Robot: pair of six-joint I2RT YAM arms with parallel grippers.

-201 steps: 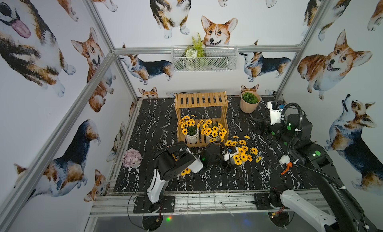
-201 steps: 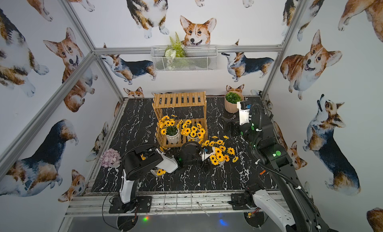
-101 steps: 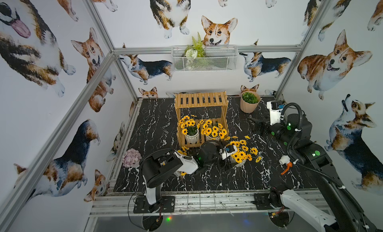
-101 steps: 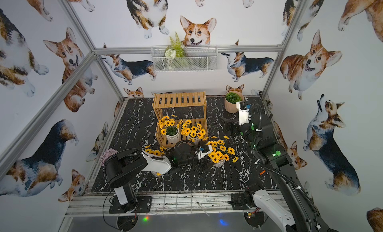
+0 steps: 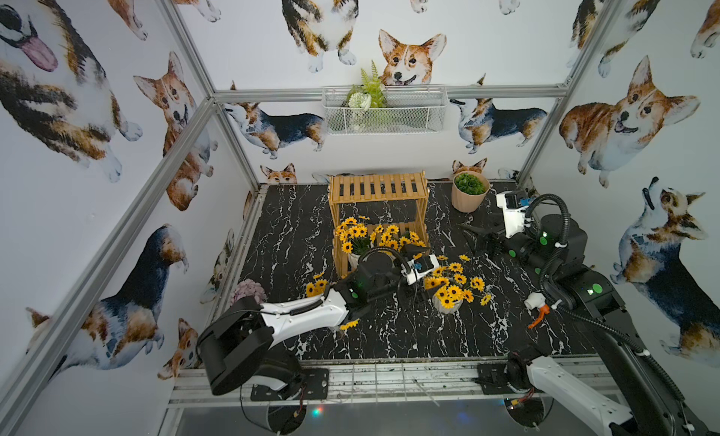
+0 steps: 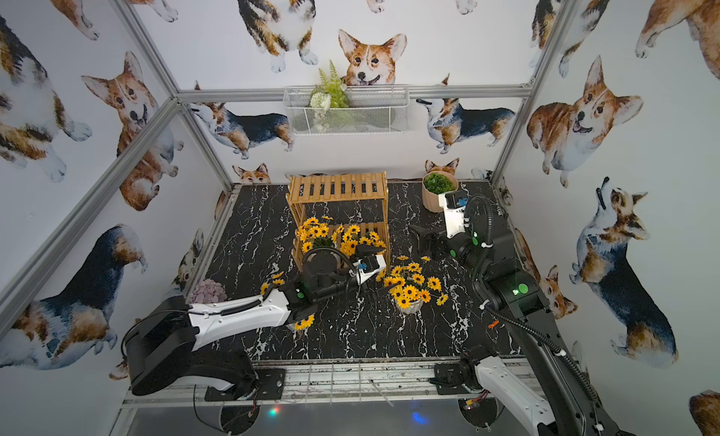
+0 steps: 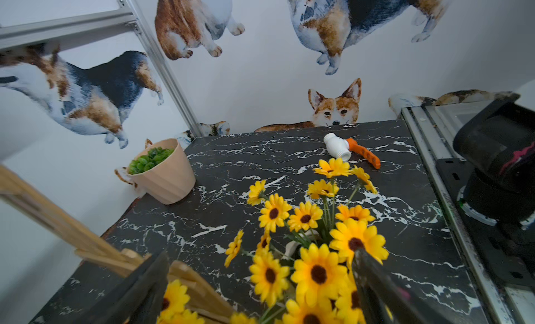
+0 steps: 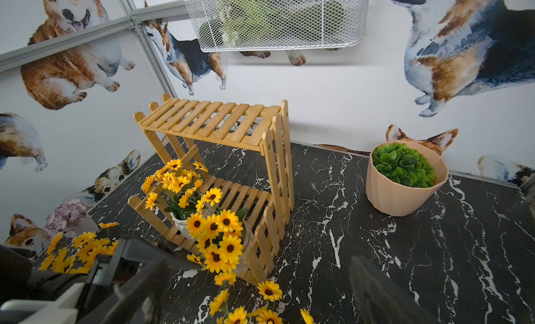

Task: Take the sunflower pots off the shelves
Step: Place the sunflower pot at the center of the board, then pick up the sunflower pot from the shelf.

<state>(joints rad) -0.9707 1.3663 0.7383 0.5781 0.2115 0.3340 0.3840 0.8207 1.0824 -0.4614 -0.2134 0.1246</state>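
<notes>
Two sunflower pots (image 8: 181,224) stand upright on the shelves (image 8: 214,120), whose length follows the back wall (image 8: 333,91); left hand (image 7: 257,287), right hand (image 8: 257,293) gape empty.

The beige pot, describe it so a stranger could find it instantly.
Start at the black marble tabletop and go to its far edge. Just right of the wooden shelves stands the beige pot. Unlike the white sunflower pots, it is larger and holds round green foliage, no flowers.
</notes>
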